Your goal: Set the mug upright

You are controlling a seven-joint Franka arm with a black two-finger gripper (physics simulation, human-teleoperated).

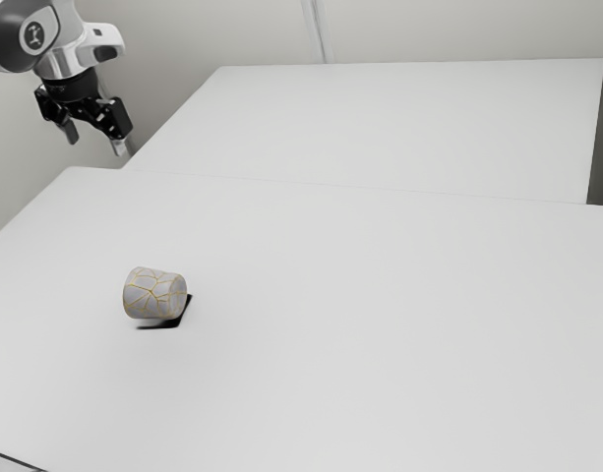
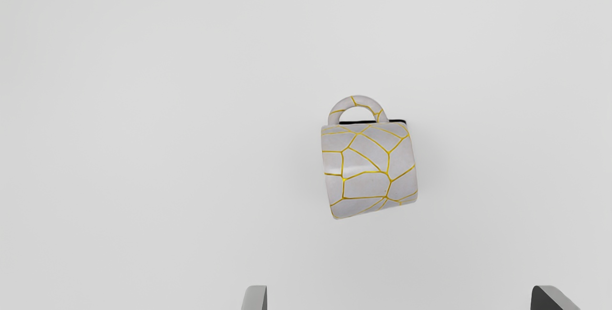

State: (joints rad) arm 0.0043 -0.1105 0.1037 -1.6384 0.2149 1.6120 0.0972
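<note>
"Where is the mug (image 1: 153,294)?"

"On the worktop (image 1: 380,344), toward the exterior view's left. It lies on its side, its round wall down against the surface."

"And what does it look like?"

"Pale grey, with thin yellow lines branching all over it like cracks. The handle (image 2: 357,100) has them too."

"Which way does the handle point?"

"Away from the gripper (image 1: 96,144), going by the wrist view. It sticks out from the mug's side as a rounded loop. Which end of the mug is the mouth, though, is hard to tell."

"What about that dark patch?"

"A black shadow (image 1: 186,312), right by the mug, along its lower edge and one end in the exterior view."

"So how does the gripper stand?"

"Its two fingers are wide apart. In the wrist view their tips are well separated, and the mug lies out ahead of them, clear of both."

"Is it high up?"

"It hangs above the level of the worktop, at the exterior view's upper left, well apart from the mug. The arm (image 1: 70,49) comes in from that same corner, white and grey, down to the black gripper."
</note>
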